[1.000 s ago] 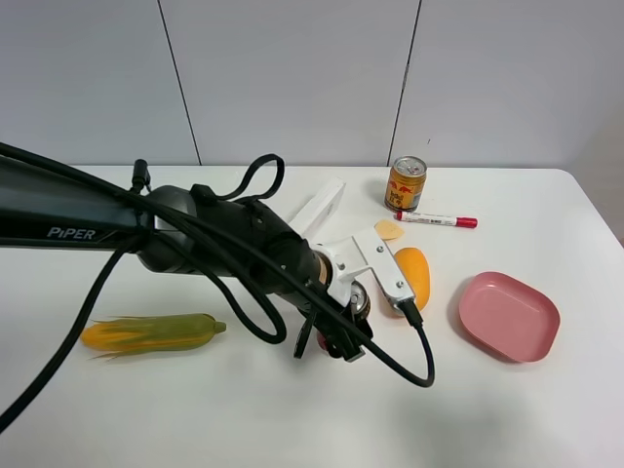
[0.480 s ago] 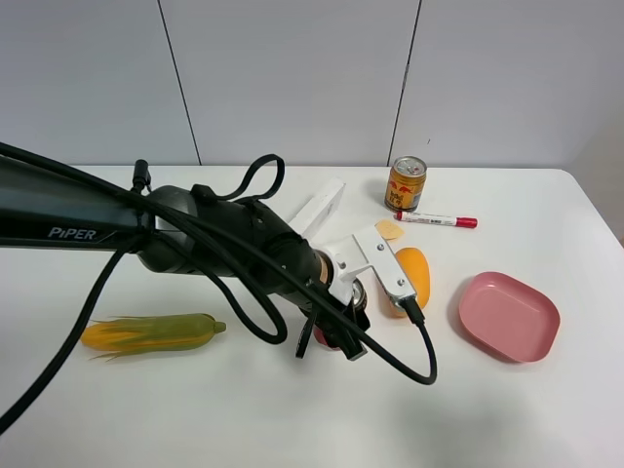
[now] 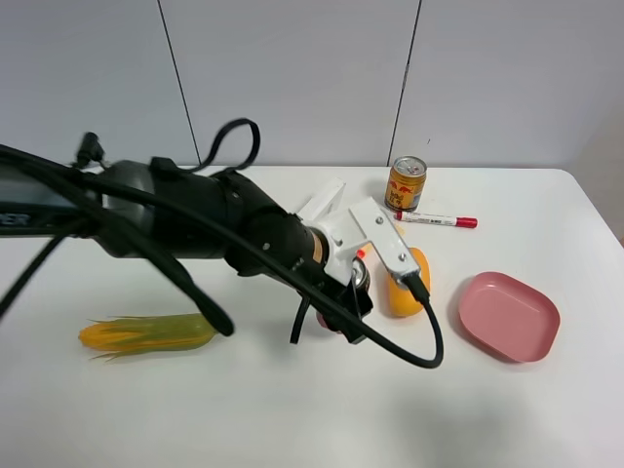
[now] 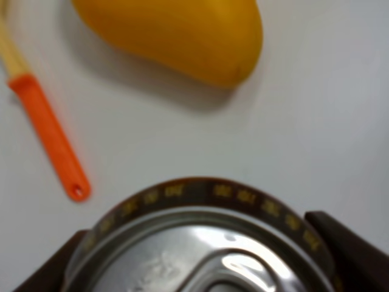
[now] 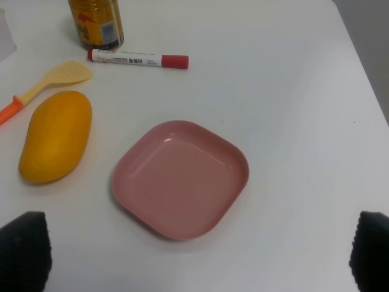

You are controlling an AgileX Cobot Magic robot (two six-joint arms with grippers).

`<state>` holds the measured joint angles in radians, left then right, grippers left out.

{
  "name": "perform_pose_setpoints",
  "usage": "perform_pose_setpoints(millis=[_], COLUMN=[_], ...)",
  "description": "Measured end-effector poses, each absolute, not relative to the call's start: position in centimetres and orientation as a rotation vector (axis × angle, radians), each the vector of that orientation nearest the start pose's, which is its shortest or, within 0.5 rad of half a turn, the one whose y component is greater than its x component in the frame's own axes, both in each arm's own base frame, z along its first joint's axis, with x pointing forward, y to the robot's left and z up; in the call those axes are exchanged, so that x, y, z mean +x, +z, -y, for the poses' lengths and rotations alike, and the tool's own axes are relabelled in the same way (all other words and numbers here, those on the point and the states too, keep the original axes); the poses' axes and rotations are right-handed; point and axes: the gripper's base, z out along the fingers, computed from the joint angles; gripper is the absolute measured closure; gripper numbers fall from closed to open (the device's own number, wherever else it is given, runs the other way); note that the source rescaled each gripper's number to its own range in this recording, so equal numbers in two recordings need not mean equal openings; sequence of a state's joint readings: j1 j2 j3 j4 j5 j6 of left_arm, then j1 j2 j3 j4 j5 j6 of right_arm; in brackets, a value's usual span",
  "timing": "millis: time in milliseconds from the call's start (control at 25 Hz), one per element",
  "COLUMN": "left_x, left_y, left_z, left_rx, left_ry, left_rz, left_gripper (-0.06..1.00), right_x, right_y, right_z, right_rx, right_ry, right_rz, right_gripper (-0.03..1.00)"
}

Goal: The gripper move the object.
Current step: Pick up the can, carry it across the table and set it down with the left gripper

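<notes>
My left gripper [image 3: 343, 304] is the black end of the bulky arm with a white bracket, in the middle of the table. It is shut on the red can [image 3: 359, 277]. Only the can's silver top and a bit of red low down show in the high view. The left wrist view shows the can's silver pull-tab top and dark rim with gold lettering [image 4: 200, 243] between my two fingers [image 4: 349, 249]. I cannot tell whether the can touches the table. My right gripper [image 5: 197, 255] is open and empty, with its fingertips [image 5: 24, 252] wide apart near the pink dish.
A mango [image 3: 408, 283] lies just right of the held can. A wooden spatula with an orange handle [image 4: 51, 137] is beside it. A gold-orange can [image 3: 406, 183] and a red-capped marker [image 3: 437, 219] are at the back. A pink dish [image 3: 509, 315] is at the right, a corn cob [image 3: 146, 333] at the left.
My left arm has risen and swung, and the gripper with the red can has moved a little up. Everything else on the table stayed put.
</notes>
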<state>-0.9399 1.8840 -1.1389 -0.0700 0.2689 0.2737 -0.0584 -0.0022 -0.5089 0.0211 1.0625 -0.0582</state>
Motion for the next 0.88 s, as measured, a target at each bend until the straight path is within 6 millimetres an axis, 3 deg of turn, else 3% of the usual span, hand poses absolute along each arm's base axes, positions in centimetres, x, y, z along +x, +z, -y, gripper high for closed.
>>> perform_pose_setpoints(millis=[280, 560, 880], left_x=[22.4, 24.5, 29.6], left_y=[23.0, 27.2, 28.2], left_z=[29.4, 24.6, 17.3], left_rx=[1.228, 1.004, 0.745], left_ry=[-0.383, -0.360, -0.198], left_rz=[-2.141, -2.190, -2.242], left_gripper=[0.93, 0.93, 0.93], right_x=[-0.6, -0.6, -0.6], right_y=[28.0, 28.0, 28.0], right_z=[-0.2, -0.2, -0.2], right_rx=[-0.001, -0.001, -0.001], right_ry=[-0.048, -0.048, -0.048], right_rz=[-2.035, -2.035, -2.035], right_gripper=[-0.03, -0.03, -0.03])
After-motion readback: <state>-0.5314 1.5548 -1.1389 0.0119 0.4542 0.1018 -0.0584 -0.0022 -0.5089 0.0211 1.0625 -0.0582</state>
